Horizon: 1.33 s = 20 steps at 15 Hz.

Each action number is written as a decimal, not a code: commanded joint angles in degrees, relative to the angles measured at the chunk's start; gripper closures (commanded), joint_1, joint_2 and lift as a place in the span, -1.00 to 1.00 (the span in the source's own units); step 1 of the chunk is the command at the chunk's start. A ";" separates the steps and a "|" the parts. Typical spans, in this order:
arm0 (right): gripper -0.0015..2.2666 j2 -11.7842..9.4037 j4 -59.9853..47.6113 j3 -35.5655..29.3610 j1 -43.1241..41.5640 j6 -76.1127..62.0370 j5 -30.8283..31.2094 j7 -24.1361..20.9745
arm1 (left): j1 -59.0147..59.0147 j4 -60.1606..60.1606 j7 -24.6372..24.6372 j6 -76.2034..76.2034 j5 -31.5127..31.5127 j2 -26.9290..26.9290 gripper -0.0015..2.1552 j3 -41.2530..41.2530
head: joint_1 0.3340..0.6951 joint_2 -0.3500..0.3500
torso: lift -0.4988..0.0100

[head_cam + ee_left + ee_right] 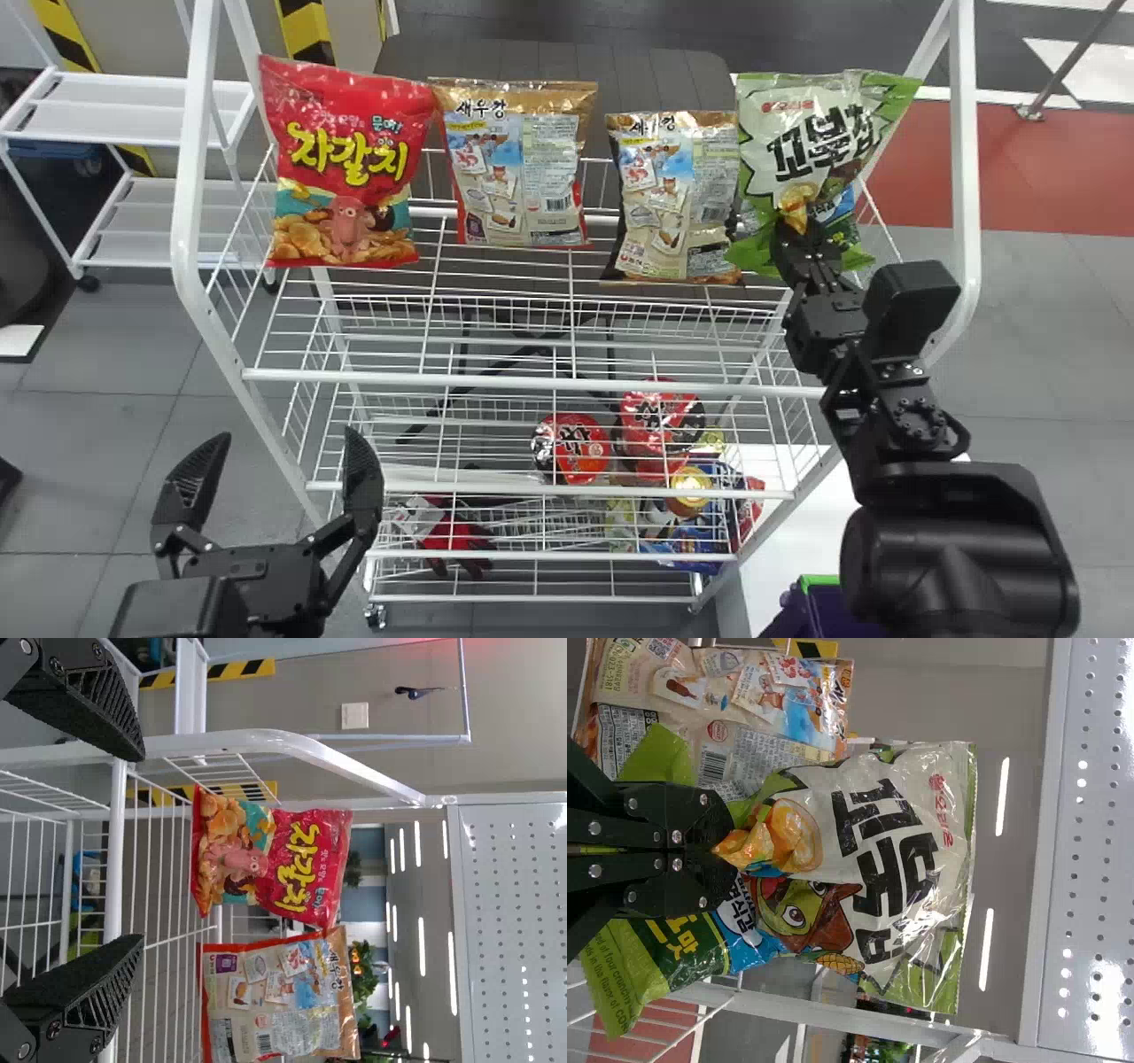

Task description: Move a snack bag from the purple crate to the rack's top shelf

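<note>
Gray floor (115, 443), purple crate (833, 613), snack bags (518, 177) on rack's top shelf (532, 383)

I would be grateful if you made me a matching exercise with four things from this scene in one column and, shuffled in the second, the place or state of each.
Things:
1. Red snack bag
2. Green-and-white snack bag
3. Left gripper
4. Purple crate

Places or states:
A. Open, with nothing between its fingers
B. At the head view's bottom edge, toward the right
C. At the left end of the row of bags at the rack's top
D. Pinched at its lower part by the right gripper

Right pairs: 1-C, 2-D, 3-A, 4-B
</note>
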 commanded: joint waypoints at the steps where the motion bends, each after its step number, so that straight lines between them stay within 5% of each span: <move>1: 0.86 0.49 1.63 0.53 -1.00 0.59 1.45 -2.05 | -0.01 0.01 0.01 -0.67 0.06 0.00 -0.92 0.00 | 1.00 -0.26 | 0.96; 8: 0.85 0.49 6.64 1.41 -3.28 -0.64 3.56 -10.84 | 0.17 0.54 0.01 -1.90 0.32 0.00 -0.92 0.53 | 1.00 -0.31 | 0.96; 20: 0.84 0.49 18.86 2.55 -9.43 -7.14 5.32 -12.16 | 0.87 0.01 0.01 -1.90 0.24 0.35 -0.92 0.88 | 1.00 -0.27 | 0.96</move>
